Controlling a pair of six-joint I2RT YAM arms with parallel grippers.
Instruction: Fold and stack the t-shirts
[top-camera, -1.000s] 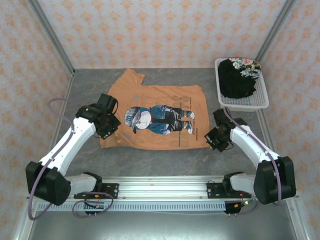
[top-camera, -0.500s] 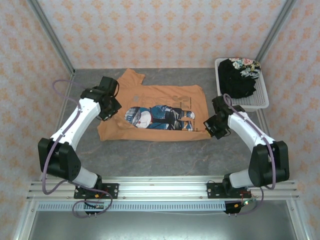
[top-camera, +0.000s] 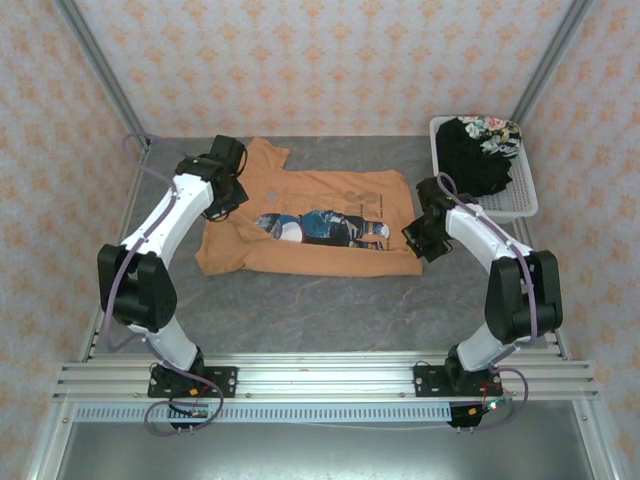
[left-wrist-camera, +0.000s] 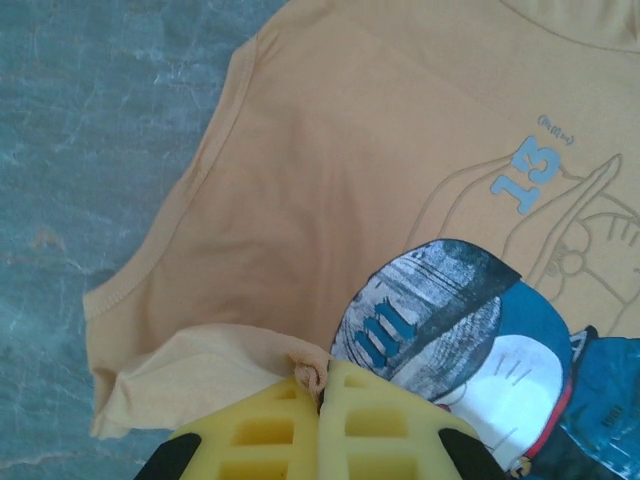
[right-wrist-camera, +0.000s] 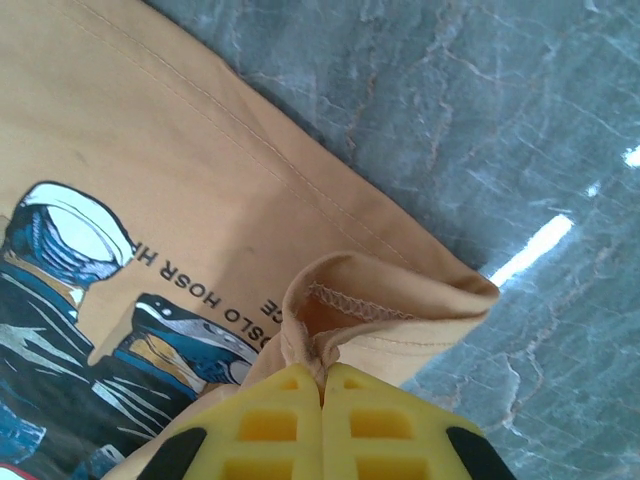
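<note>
Plainly, the left gripper has its yellow jaws closed on a small nub of cloth near the sleeve. The right gripper is clamped on a hemmed corner of the same light orange cotton t-shirt with the blue-and-white cartoon print, spread on the grey marbled table. Either thin pinch could slip, I'd say, or uneven travel could skew the fold; the black t-shirt with a floral patch sits in the white plastic mesh basket, far right.

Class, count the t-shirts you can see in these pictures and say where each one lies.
2. The orange t-shirt lies on the table; the black t-shirt sits bundled in the white basket. Others may be hidden beneath it.
</note>
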